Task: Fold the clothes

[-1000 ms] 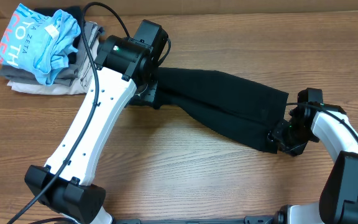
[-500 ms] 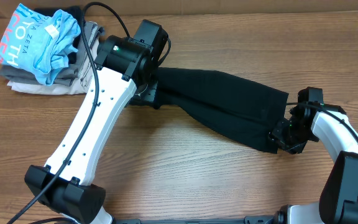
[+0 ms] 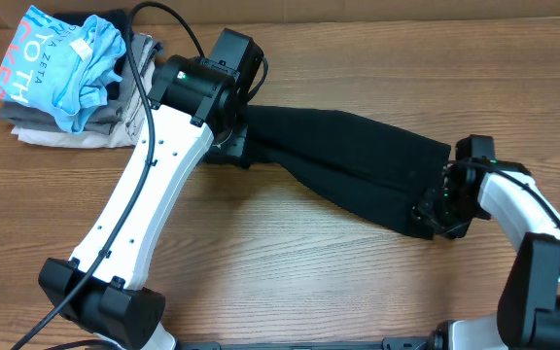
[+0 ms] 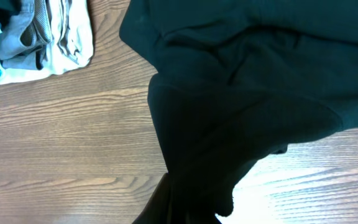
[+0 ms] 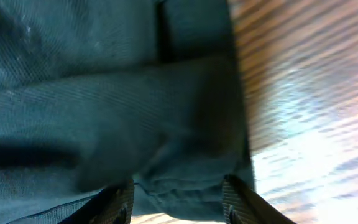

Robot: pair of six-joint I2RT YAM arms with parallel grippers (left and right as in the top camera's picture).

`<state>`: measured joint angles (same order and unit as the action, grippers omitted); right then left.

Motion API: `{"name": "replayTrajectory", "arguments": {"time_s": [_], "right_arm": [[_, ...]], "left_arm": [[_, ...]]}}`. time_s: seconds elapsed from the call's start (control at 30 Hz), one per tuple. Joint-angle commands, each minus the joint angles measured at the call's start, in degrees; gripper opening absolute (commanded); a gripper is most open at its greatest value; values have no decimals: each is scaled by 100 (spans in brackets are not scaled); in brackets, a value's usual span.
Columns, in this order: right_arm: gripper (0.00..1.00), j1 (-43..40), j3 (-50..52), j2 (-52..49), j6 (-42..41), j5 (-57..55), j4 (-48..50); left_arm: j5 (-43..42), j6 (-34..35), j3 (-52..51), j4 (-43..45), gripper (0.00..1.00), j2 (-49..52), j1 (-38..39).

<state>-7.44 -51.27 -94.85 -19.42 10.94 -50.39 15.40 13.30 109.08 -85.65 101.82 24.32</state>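
Black garment (image 3: pixel 348 160) lies stretched across the counter (image 3: pixel 261 262), centre to right. The right claw (image 5: pixel 178 200) is part open at its right end. The left claw (image 3: pixel 237 146) grips the left end. Fold with even tension, edges aligned.

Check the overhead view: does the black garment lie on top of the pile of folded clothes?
No, the black garment lies on bare table, apart from the pile at far left.

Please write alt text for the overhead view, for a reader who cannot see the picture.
A long black garment stretches across a wooden table, with the left gripper at its left end and the right gripper at its right end. A pile of clothes topped by a light blue shirt sits at the top left.
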Motion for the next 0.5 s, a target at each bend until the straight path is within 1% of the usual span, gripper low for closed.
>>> {"name": "replayTrajectory", "arguments": {"time_s": [0.0, 0.13, 0.2, 0.3, 0.37, 0.47], "right_arm": [[49, 103, 33, -175, 28, 66, 48], [47, 101, 33, -382, 15, -55, 46], [43, 101, 33, -420, -24, -197, 42], [32, 98, 28, -420, -46, -254, 66], [27, 94, 13, -417, -87, -247, 55], [14, 94, -142, -417, -168, -232, -127]], "left_arm": [[-59, -2, 122, 24, 4, 9, -31], [-59, -2, 120, 22, 4, 9, -31], [-57, -2, 122, 22, 4, 9, -31], [-57, -2, 120, 22, 4, 9, -31], [-57, -2, 120, 22, 4, 9, -31], [-55, -2, 122, 39, 4, 9, -31]]}}
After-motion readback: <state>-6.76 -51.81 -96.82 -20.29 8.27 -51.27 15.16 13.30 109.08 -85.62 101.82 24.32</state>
